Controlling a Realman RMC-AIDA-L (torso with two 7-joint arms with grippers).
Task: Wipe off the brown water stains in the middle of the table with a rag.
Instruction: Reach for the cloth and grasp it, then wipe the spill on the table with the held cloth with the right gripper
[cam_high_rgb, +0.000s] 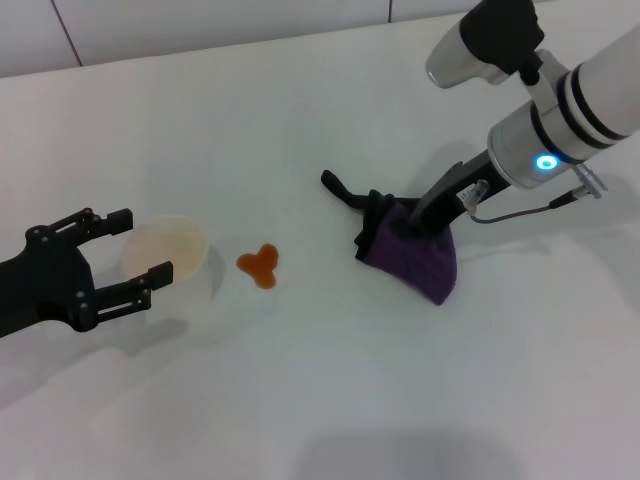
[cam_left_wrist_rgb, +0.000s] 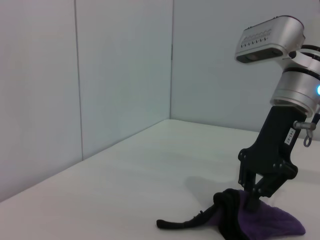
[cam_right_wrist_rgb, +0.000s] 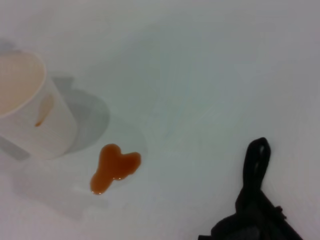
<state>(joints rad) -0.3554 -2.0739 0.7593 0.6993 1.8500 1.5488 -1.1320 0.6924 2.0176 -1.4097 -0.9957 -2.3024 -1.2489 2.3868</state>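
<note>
The brown water stains (cam_high_rgb: 260, 265) form a small three-lobed orange blot on the white table (cam_high_rgb: 300, 110), also in the right wrist view (cam_right_wrist_rgb: 114, 167). The purple rag (cam_high_rgb: 425, 260) with its black strap (cam_high_rgb: 340, 190) lies to the right of the blot, a short gap away. My right gripper (cam_high_rgb: 408, 226) is down on the rag's top and shut on its bunched cloth; the left wrist view shows it there too (cam_left_wrist_rgb: 254, 199). My left gripper (cam_high_rgb: 150, 242) is open at the left, its fingers either side of a white cup (cam_high_rgb: 170, 258).
The white translucent cup stands just left of the blot, with a brown drip on its side in the right wrist view (cam_right_wrist_rgb: 30, 105). A wall (cam_high_rgb: 200, 20) rises behind the table's far edge.
</note>
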